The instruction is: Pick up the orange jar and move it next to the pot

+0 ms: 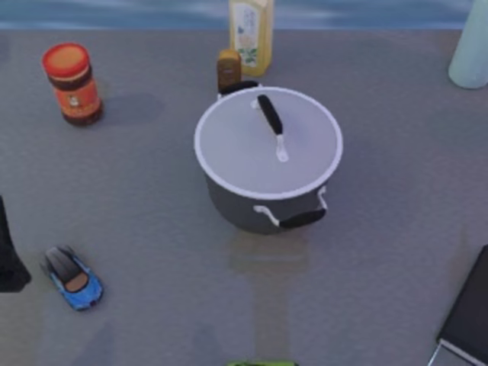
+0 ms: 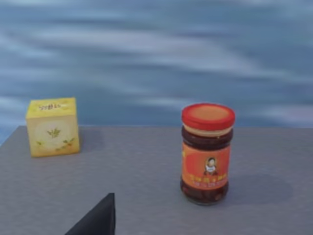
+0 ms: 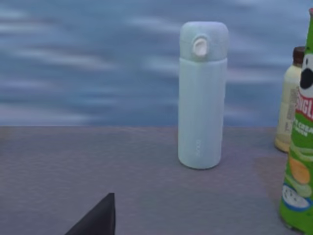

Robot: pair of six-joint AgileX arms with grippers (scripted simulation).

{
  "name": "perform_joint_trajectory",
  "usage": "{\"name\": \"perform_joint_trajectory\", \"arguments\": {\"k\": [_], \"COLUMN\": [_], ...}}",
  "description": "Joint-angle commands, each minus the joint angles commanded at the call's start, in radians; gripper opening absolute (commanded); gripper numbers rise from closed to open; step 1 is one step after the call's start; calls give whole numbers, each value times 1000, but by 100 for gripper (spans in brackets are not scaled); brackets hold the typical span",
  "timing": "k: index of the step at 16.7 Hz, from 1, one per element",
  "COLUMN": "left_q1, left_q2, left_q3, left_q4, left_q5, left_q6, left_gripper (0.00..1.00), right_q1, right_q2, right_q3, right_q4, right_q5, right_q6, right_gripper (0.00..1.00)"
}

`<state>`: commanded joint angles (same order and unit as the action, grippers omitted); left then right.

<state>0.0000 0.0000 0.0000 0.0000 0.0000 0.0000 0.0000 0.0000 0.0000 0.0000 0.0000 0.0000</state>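
The orange jar (image 1: pixel 72 82) stands upright at the table's far left, well apart from the lidded pot (image 1: pixel 267 156) at centre. The left arm (image 1: pixel 11 255) sits at the left edge, the right arm (image 1: pixel 467 316) at the lower right corner; neither gripper's opening can be told. A blue toy car (image 1: pixel 73 277) lies near the left arm.

Surface (image 1: pixel 137 198): matt grey, faintly mottled. Pot (image 1: pixel 244 206): dark grey metal look, dull sheen; lid smooth, matt, white-rimmed. Orange jar (image 2: pixel 206 156): glossy glass-like body, paper-look label, smooth lid. Pale flask (image 3: pixel 202 98): smooth, satin.
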Motion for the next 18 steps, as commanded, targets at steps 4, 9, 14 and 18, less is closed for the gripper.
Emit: {"name": "perform_joint_trajectory", "arguments": {"k": [4,9,14,18], "left_q1": [0,-8,-19,-23], "left_q2": [22,231,609,984], "left_q3": [22,215,570,938], "left_q4": [-15,-148,-378,-593], "left_q5": [4,43,101,143], "left_q6": [6,60,156,252], "left_gripper": [100,100,100,100], "right_q1": [0,0,0,0], "right_q2": [0,0,0,0], "right_q3": [0,0,0,0], "right_q4": [0,0,0,0], "right_q5": [0,0,0,0], "right_q6": [0,0,0,0], "right_gripper": [100,100,100,100]}}
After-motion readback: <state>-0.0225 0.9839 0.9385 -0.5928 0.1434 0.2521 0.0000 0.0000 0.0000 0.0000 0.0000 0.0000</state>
